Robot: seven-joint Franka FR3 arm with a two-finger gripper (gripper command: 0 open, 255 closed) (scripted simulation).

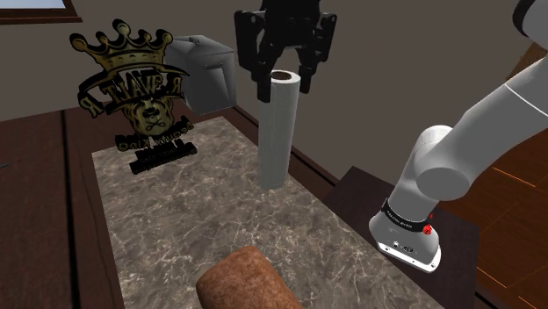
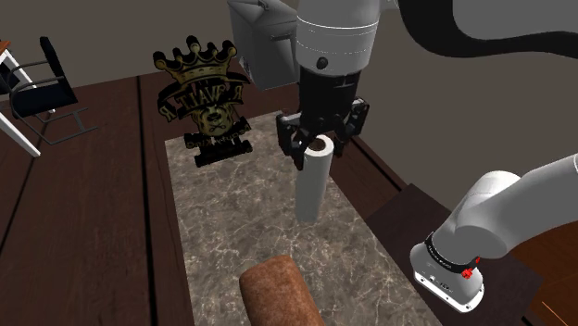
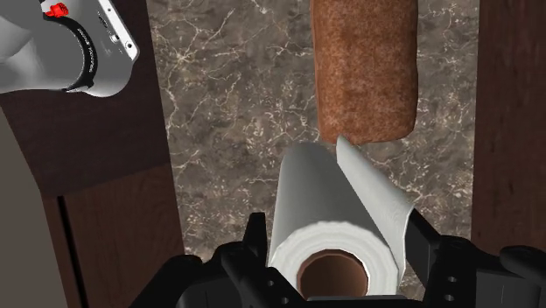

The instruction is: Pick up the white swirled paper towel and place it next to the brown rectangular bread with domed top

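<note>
Bread (image 1: 241, 279): brown loaf with a domed top, at the near edge of the shoulder view. It lies flat on the marbled table top (image 1: 176, 219), with its length running near to far along the table.

Paper towel roll (image 1: 277, 132): pale grey-white. It stands further along the same table, beyond the loaf and well apart from it, towards the shoulder view's right edge of the marble. The long axis is vertical and the foot appears to rest on the surface. The open brown core faces straight up into the hand. In the wrist view a loose sheet edge (image 3: 376, 184) lifts off the side of the roll that faces the loaf.

Gripper (image 1: 285, 83): black, pointing down over the roll's top. One finger sits on each side of the roll, spread wider than it with gaps visible, so it reads as not yet clasped. Taking an upright roll at its top end probably suits a straight lift and lets it be set down upright beside the loaf.

Crown ornament (image 1: 132, 92): dark and gold, at the table's far left in the shoulder view, clear of the likely path.

Grey box (image 1: 206, 75): behind the ornament, at the far end.
</note>
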